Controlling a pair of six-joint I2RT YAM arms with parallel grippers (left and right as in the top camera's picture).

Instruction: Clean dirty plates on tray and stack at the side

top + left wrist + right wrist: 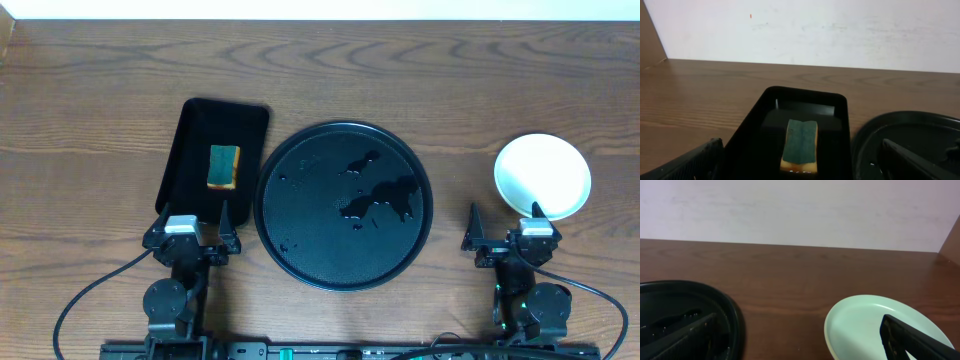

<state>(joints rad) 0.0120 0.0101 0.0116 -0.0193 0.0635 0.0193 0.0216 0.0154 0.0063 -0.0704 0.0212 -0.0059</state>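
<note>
The round black tray (344, 204) sits mid-table, holding no plates and wet with droplets; it also shows in the left wrist view (910, 135) and the right wrist view (685, 315). A pale mint-white plate (542, 176) sits on the table at the right; how many plates lie in the pile I cannot tell. My left gripper (190, 228) is open and empty at the near end of the rectangular tray. My right gripper (508, 233) is open and empty, just in front of the plate.
A smaller rectangular black tray (195, 150) stands left of the round tray and holds a green-and-orange sponge (223, 166), also in the left wrist view (800, 145). Bare wooden table lies behind; a pale wall stands at the back.
</note>
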